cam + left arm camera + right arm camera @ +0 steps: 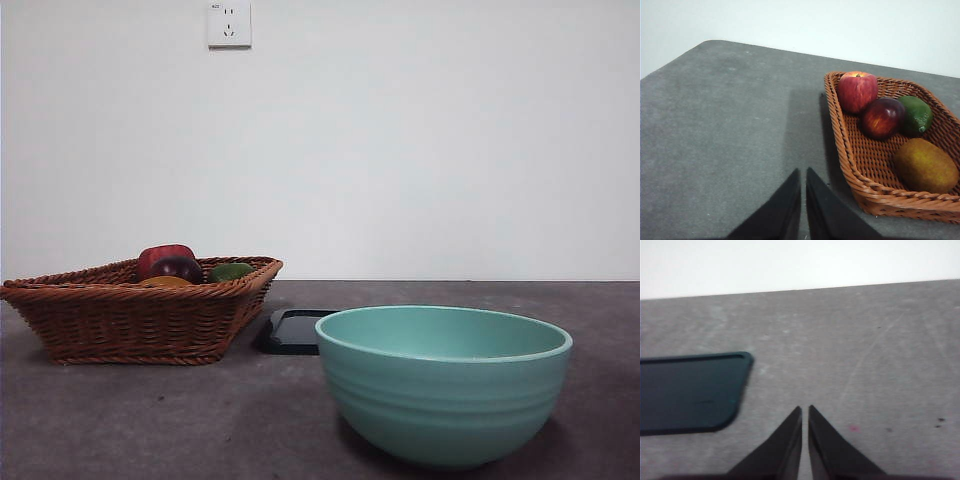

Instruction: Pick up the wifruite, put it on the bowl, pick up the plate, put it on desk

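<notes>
Nothing is done yet: the brownish-orange oval wifruite lies in the brown wicker basket, the mint-teal glazed bowl sits empty near the desk's front edge, and the left gripper and right gripper hang closed and empty.

Behind the table you face a plain white wall, bare and evenly lit, with no shadows or marks you could pick out on it. High on that wall, left of the middle, you see a white power socket whose plate shows whole just below the upper edge of the front view. The wall meets the far edge of the table in one straight level line. In both wrist views you see the same white wall above the table's edge, brighter and washed out, and the light looks soft and even throughout
</notes>
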